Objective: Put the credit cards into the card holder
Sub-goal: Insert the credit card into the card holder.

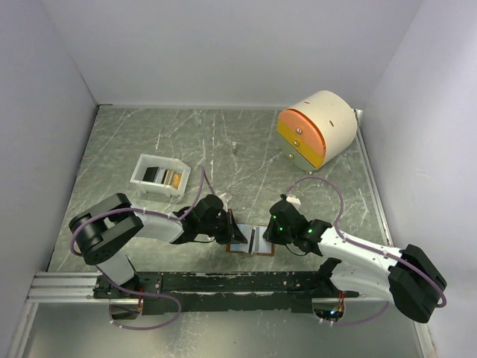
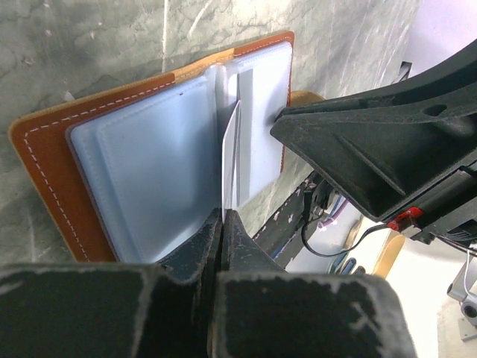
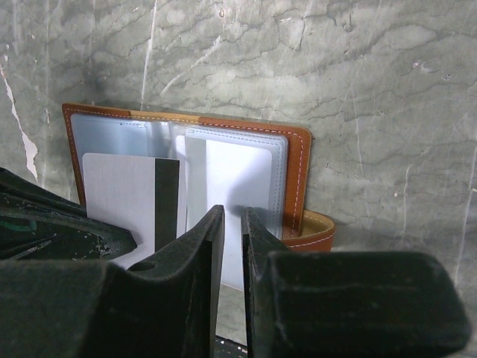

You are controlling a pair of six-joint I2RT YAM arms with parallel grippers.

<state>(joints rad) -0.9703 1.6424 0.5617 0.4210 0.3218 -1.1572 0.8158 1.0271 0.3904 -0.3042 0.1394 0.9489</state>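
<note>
Your left gripper (image 2: 223, 213) grasps a silver-grey plastic card (image 2: 232, 149) above the open brown leather wallet (image 2: 45, 156); your right gripper (image 3: 232, 213) has jaws slightly apart.

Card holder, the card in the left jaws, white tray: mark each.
card holder (image 2: 45, 179): left wrist view, brown stitched outer cover.
card (image 3: 119, 201): right wrist view, grey face left of the dark stripe.
white tray (image 1: 152, 186): top view, near wall.

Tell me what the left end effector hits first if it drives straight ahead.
Probably the open card holder's pale inner pocket by the fold, reached first by the card it grips; depth is unclear.
</note>
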